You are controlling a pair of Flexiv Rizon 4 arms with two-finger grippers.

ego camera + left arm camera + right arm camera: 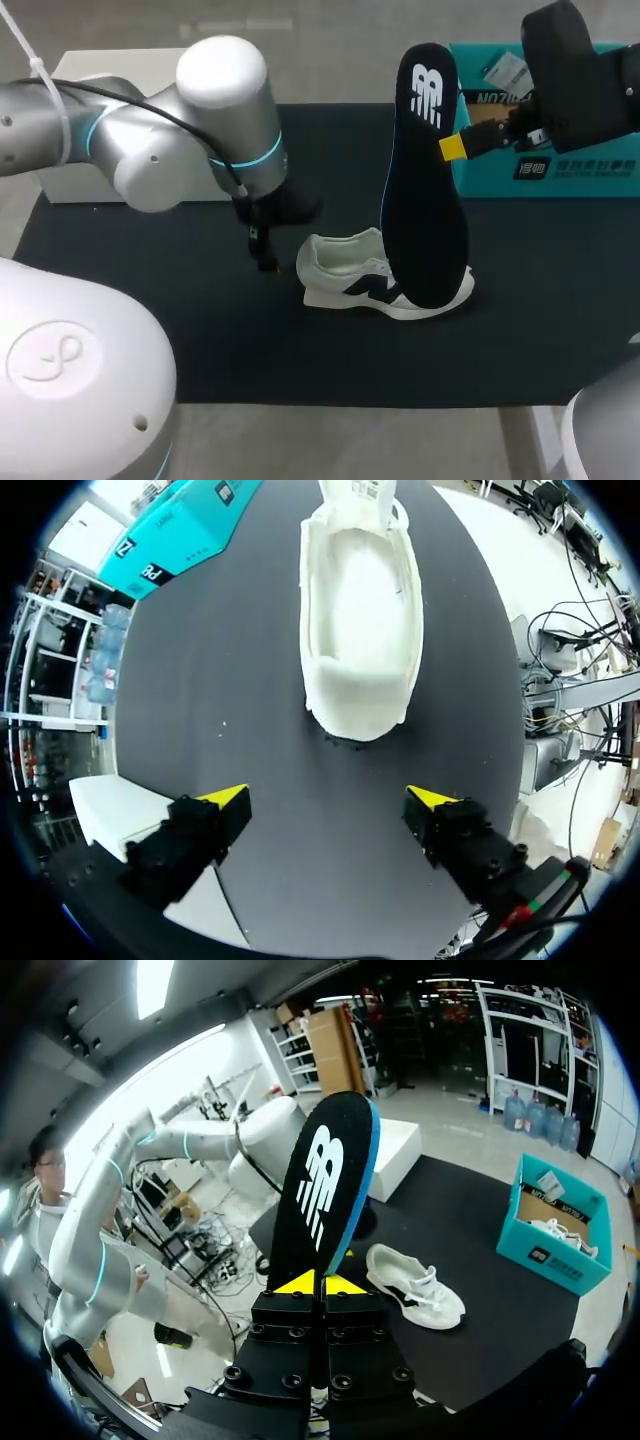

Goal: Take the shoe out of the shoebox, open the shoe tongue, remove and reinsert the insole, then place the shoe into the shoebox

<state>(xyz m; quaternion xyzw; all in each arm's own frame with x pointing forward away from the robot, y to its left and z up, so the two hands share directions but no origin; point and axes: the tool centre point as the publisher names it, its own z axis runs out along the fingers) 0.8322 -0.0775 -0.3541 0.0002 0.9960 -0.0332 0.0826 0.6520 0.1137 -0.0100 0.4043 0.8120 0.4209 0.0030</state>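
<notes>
A white shoe (345,270) with dark side markings stands on its sole on the black mat, toe to the right. My right gripper (455,147) is shut on the edge of a black insole (425,170) with a white logo, holding it upright above the shoe. In the right wrist view the insole (320,1190) rises straight from the closed yellow tips of the right gripper (320,1283). My left gripper (330,805) stands open just behind the heel of the shoe (360,630), touching nothing. The teal shoebox (560,150) sits at the back right.
A white box lid (110,65) lies at the mat's back left, close beside my left arm. In the right wrist view the shoebox (545,1255) holds another white shoe (565,1232). The black mat (250,350) covers the table's middle.
</notes>
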